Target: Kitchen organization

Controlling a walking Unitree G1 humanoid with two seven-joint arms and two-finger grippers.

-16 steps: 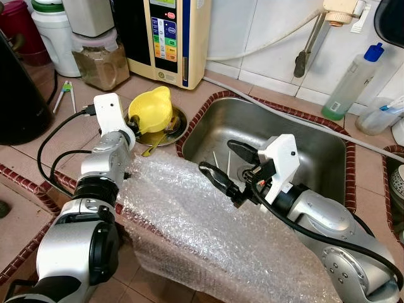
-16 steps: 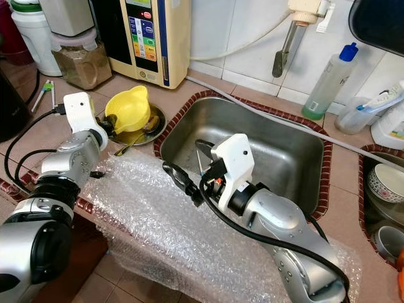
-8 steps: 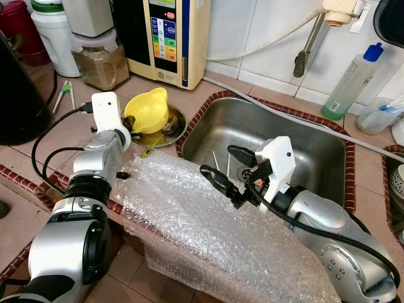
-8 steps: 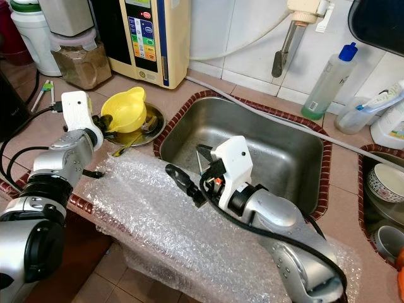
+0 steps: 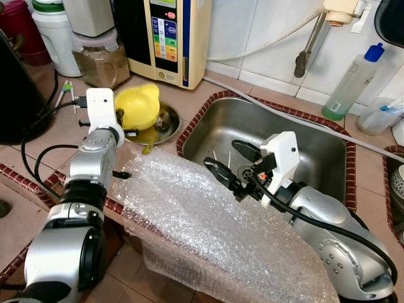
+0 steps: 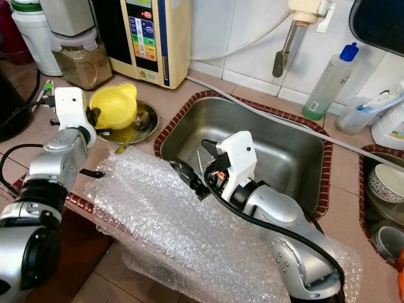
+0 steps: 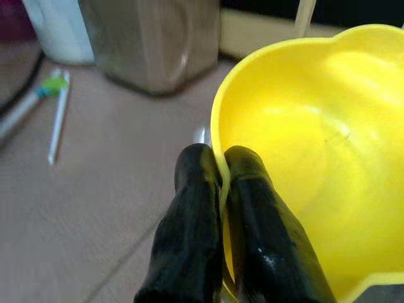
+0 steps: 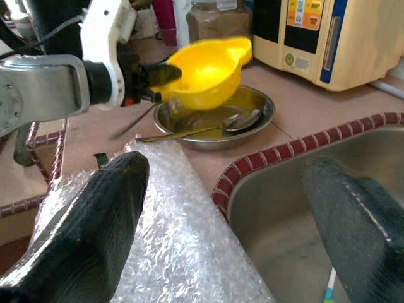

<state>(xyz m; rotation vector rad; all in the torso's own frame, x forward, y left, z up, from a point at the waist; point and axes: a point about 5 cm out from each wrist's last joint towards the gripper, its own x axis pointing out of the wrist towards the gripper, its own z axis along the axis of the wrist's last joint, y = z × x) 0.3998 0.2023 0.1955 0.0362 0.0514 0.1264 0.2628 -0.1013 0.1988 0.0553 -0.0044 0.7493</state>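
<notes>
Tiled tabletop [image 5: 57,136], terracotta with a dark red patterned border, set with a stainless sink [image 5: 315,148] on the robot's right. Left claw [image 7: 221,180]: clenched on the rim of a yellow bowl [image 5: 137,107], one black finger inside the wall and one outside, the bowl lifted and tilted above a shallow metal dish [image 5: 165,125] that sits on the tabletop just beside the sink's left edge. In the dish: a metal spoon [image 8: 237,121] lying across it. Right claw [image 5: 230,165]: released, its two black fingers spread wide, hovering over the near left corner of the sink, one finger above the basin and the other above the bubble wrap [image 5: 208,230]. The bubble wrap is a large clear sheet draped over the front edge of the tabletop and hanging down toward the floor, its upper edge near the dish and the sink rim. In the sink basin, a few thin white sticks [image 5: 216,159], too small to identify. Along the back wall: a cream appliance with a coloured button panel [image 5: 170,38], a lidded jar of brown powder [image 5: 100,62], and a white container [image 5: 53,35]. A small green-tipped tool [image 5: 65,91] lies on the tabletop near the jar. Right of the sink: a clear bottle with a blue cap [image 5: 353,79]. A pale hose [image 5: 297,117] runs along the sink's far rim.
</notes>
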